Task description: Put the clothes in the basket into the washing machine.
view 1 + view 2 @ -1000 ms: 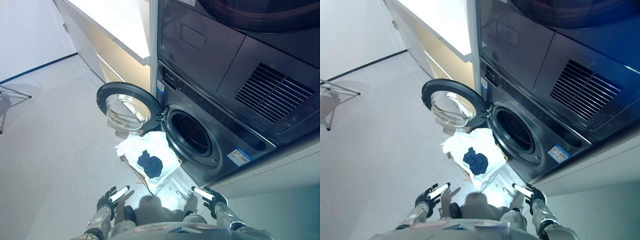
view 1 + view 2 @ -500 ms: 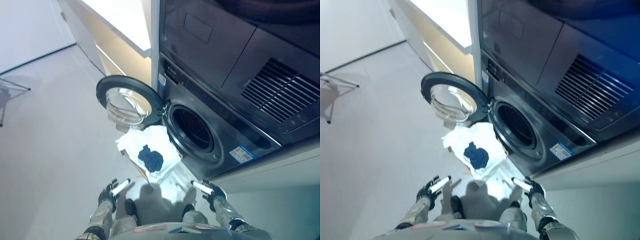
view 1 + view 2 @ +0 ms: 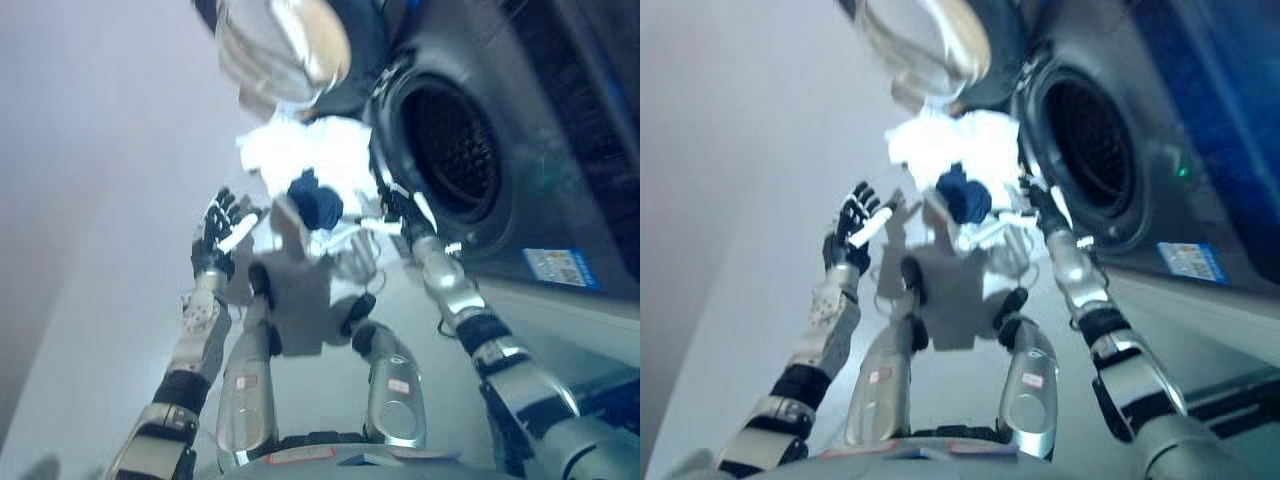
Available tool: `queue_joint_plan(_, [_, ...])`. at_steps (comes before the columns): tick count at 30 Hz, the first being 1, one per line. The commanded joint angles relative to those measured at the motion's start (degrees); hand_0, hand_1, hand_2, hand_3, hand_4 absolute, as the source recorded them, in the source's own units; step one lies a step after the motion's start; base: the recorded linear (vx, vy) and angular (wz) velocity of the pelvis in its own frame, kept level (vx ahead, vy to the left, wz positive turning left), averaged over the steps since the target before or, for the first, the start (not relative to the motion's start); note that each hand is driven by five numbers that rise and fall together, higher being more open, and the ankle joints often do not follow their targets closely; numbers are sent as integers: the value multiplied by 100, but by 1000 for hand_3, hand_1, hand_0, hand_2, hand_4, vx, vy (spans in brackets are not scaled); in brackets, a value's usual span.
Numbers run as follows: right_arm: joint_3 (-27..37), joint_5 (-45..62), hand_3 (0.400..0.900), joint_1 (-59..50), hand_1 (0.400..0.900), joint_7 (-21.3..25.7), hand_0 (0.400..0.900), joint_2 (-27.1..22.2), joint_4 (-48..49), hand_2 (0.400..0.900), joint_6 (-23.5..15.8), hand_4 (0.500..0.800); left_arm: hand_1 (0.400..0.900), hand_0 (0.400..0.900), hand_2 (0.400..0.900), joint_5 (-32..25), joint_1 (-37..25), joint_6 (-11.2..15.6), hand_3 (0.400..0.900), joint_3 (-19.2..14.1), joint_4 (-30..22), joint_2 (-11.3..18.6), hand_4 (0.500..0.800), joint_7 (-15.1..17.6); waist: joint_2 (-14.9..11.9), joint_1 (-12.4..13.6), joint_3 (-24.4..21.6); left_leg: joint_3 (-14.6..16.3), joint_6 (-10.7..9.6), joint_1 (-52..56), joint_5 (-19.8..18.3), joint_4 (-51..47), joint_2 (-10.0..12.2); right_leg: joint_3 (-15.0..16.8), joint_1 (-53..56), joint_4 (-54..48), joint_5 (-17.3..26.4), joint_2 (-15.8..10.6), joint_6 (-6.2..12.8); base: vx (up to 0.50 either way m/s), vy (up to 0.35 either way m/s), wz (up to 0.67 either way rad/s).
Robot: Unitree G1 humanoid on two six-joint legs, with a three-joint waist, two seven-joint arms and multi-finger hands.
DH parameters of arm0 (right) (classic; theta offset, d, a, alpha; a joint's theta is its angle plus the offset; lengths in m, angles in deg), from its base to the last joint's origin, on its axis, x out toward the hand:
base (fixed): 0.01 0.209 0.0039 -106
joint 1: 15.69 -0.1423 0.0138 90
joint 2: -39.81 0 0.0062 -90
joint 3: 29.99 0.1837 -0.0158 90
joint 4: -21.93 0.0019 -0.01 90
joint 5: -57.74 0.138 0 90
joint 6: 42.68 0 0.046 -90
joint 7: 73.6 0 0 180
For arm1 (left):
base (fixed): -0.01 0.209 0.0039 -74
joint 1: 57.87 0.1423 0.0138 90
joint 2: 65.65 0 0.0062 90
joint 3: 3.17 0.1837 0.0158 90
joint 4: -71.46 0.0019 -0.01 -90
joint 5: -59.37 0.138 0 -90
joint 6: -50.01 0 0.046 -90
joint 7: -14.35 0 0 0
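A basket (image 3: 352, 252) lined with white cloth (image 3: 300, 145) stands on the floor in front of the washing machine (image 3: 545, 200). A dark blue garment (image 3: 316, 201) lies on top of the white cloth. The machine's round door (image 3: 285, 45) is swung open to the left and the dark drum opening (image 3: 450, 150) shows. My left hand (image 3: 222, 230) is open, fingers spread, just left of the basket. My right hand (image 3: 395, 205) is open at the basket's right edge, between basket and drum, close to the blue garment.
The grey floor (image 3: 90, 250) stretches to the left of the basket. The machine's dark front fills the right side, with a blue and white sticker (image 3: 560, 268) low on it.
The view has tipped down and moved closer to the basket. Both arms have reached forward from the lower edge, so the hands now flank the basket.
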Motion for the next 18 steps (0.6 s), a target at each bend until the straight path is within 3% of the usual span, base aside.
queue_joint_plan(1, [-205,-474,900,-631,900,292,900,-255,62,900,-350,800,900,900,900,283,-356,626,900,68,-1013,275,800,271,-180,169,8,-158,-426,-272,-1647,1557,264,-59,-949,-744,979,-12,554,-163,-91,29])
queue_joint_plan(9, [-460,-585,900,-2288,900,792,900,-1073,-1189,900,-448,800,900,900,900,531,-1475,850,900,463,-1557,497,800,809,-121,487,231,-632,-265,-2439,-2148,3147,84,-319,-2688,753,474,-411,471,-94,-63,30])
queue_joint_plan(18, [-620,-571,900,-3206,900,1319,900,-1336,-1918,900,-476,800,900,900,900,547,-1878,937,900,784,-1980,644,800,1132,104,755,233,-859,-131,-3826,-2406,4101,-71,-327,-4010,1822,24,-731,276,-10,-1,10])
